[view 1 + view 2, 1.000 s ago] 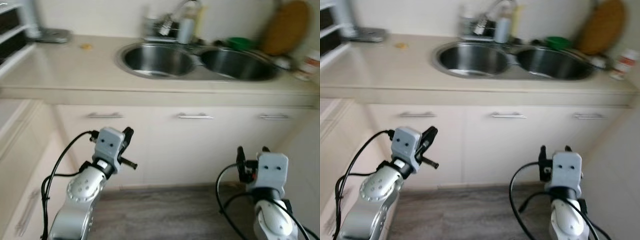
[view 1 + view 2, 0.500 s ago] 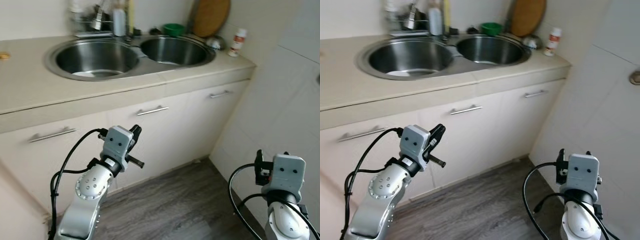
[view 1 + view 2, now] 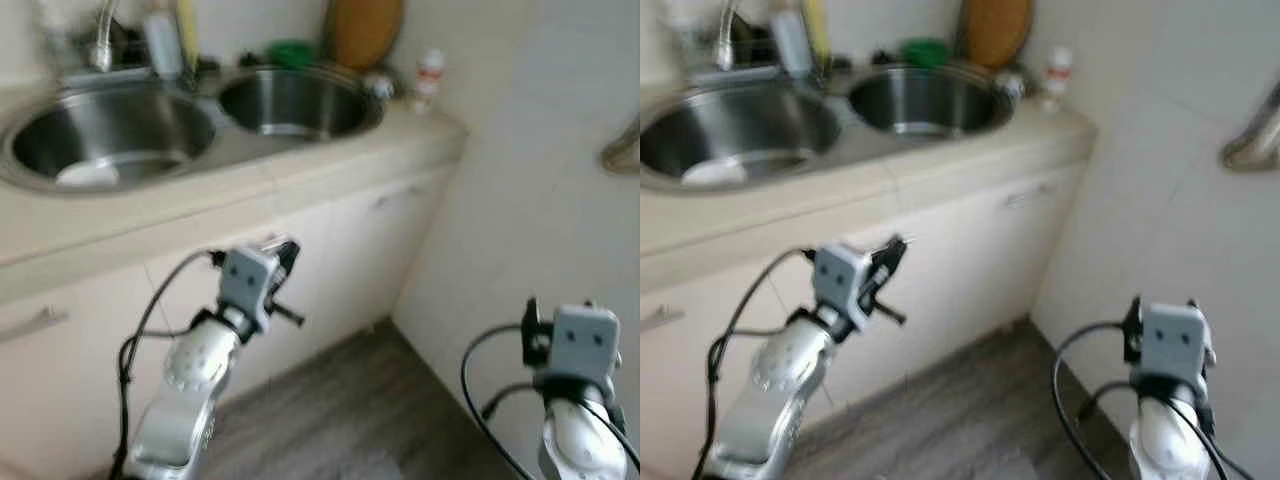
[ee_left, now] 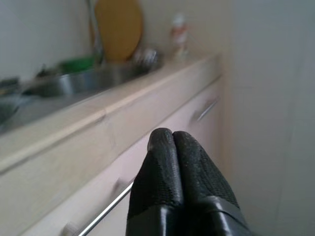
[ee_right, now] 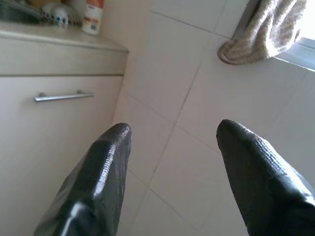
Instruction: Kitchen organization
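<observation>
while the robot faces the bench (image 3: 300, 175) with its double sink (image 3: 110, 135), the raised left pincer (image 4: 173, 142), fingers pressed together and empty, could knock the cabinet door (image 3: 330, 250). right pincer (image 5: 170, 137) hangs wide, empty, near the tiled wall (image 3: 540, 180).

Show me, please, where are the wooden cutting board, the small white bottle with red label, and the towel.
wooden cutting board (image 3: 362, 30), left eye view, middle of its round face
small white bottle (image 5: 92, 15), right wrist view, on its red label
towel (image 5: 256, 34), right wrist view, middle of the hanging cloth
</observation>
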`<state>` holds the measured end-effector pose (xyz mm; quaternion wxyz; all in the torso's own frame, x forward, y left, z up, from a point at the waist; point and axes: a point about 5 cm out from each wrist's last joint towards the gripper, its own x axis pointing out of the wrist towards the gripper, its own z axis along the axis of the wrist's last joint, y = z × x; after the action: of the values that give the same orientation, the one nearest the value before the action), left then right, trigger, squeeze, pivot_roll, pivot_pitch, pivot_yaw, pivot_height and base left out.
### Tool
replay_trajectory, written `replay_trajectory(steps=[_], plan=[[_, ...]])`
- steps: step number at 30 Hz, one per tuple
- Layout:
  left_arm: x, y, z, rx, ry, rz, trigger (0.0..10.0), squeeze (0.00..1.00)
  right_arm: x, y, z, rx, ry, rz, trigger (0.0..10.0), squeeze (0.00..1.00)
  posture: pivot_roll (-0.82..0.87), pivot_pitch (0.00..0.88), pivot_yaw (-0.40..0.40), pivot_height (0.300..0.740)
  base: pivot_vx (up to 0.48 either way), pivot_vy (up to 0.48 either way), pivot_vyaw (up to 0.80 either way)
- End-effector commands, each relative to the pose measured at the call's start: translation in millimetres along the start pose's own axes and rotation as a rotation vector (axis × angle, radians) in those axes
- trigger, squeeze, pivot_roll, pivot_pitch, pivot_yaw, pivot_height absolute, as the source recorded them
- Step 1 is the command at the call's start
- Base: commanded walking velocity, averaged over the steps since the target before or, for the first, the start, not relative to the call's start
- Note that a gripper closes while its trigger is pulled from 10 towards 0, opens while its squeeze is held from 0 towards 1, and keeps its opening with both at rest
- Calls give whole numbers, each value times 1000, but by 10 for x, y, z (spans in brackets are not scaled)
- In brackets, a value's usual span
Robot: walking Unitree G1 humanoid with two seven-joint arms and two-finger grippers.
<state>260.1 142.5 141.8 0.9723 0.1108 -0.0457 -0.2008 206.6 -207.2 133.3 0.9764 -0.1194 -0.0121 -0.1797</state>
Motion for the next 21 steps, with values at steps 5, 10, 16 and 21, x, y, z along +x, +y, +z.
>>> replay_trajectory(steps=[5,10,16,21], plan=[[38,-133,72,21,-43,-48,10000,0,-27,-181,-73,-72,55,-89,10000,0,88,0,-88,740,0,0,-756],[35,-142,67,30,-45,-52,10000,0,-17,-193,-66,-86,51,-96,10000,0,88,0,-87,740,0,0,-749],[50,-151,74,48,-54,-62,10000,0,-1,-208,-54,-102,65,-116,10000,0,86,0,-78,740,0,0,-746],[64,-168,81,56,-63,-68,10000,0,-11,-210,-31,-112,62,-120,10000,0,77,0,-66,740,0,0,-749]])
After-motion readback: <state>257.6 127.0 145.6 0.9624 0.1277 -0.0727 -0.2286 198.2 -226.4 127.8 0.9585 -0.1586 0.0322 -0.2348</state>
